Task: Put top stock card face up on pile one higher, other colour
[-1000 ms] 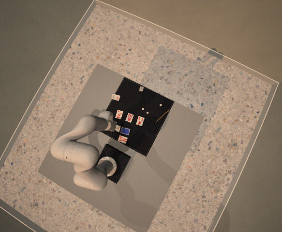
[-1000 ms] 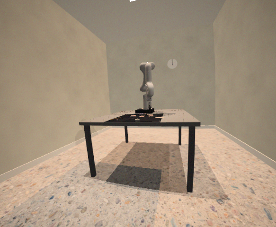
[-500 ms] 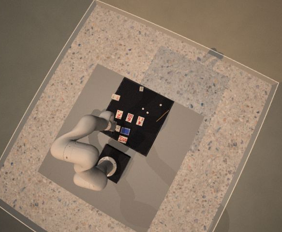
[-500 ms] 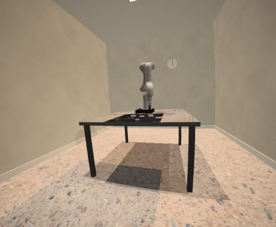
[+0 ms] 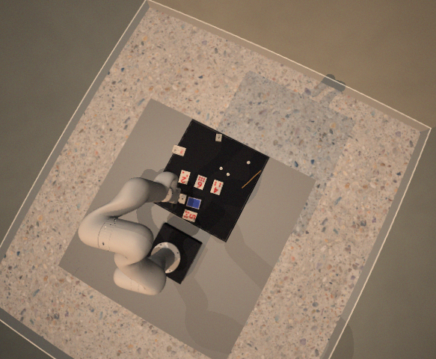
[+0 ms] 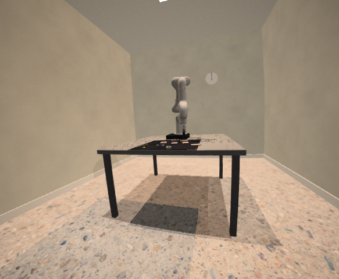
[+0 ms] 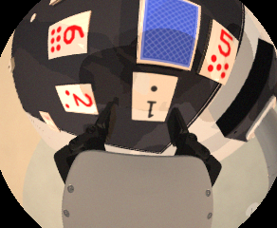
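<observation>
The blue-backed stock [image 5: 193, 203] [image 7: 169, 33] lies face down on the black card cloth [image 5: 237, 212] [image 7: 110, 62]. A white card with a black 1 [image 5: 182, 198] [image 7: 151, 97] lies face up beside it. The red 2 [image 5: 184, 176] [image 7: 77, 99], red 6 [image 5: 200, 182] [image 7: 68, 35] and red 4 [image 5: 216, 187] lie in a row. The red 5 [image 5: 189, 215] [image 7: 217, 52] lies on the stock's other side. My gripper [image 5: 176, 198] [image 7: 142, 112] is open and empty, low by the 1, one finger toward each side of it in the wrist view. Its exact height is unclear.
Another red-marked card [image 5: 178, 149] lies across the cloth's edge. A small pale block [image 5: 218, 137] is near the far edge. Small white pieces [image 5: 247, 162] [image 5: 220, 168] [image 5: 227, 174] and a thin brown stick [image 5: 250, 179] lie on the cloth. The arm's black base [image 5: 188, 250] stands nearby.
</observation>
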